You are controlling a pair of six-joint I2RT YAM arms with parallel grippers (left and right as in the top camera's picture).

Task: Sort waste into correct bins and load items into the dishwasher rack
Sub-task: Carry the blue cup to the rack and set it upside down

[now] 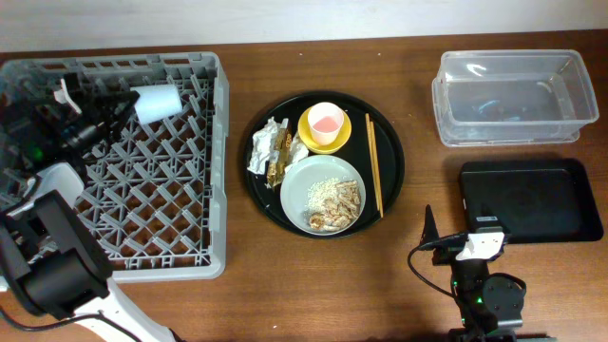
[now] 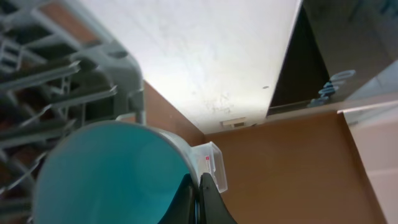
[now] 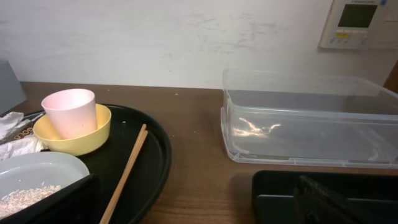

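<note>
— So why do we grip the light blue cup [image 2: 106, 174] by its rim?
— Pinched there, our left gripper [image 2: 198, 199] can probably tip it mouth-down among the pegs; it's over the dishwasher rack's [image 1: 217, 161] far side. Our right gripper [image 1: 456, 233] sits spread wide, empty, beside the shallow black tray [image 1: 532, 199].

at eight o'clock the left arm [image 1: 52, 271] is blocky black with a curved white shell and a green light. at five o'clock the right arm [image 1: 489, 294] is black, white-capped, with a looping black cable.
</note>
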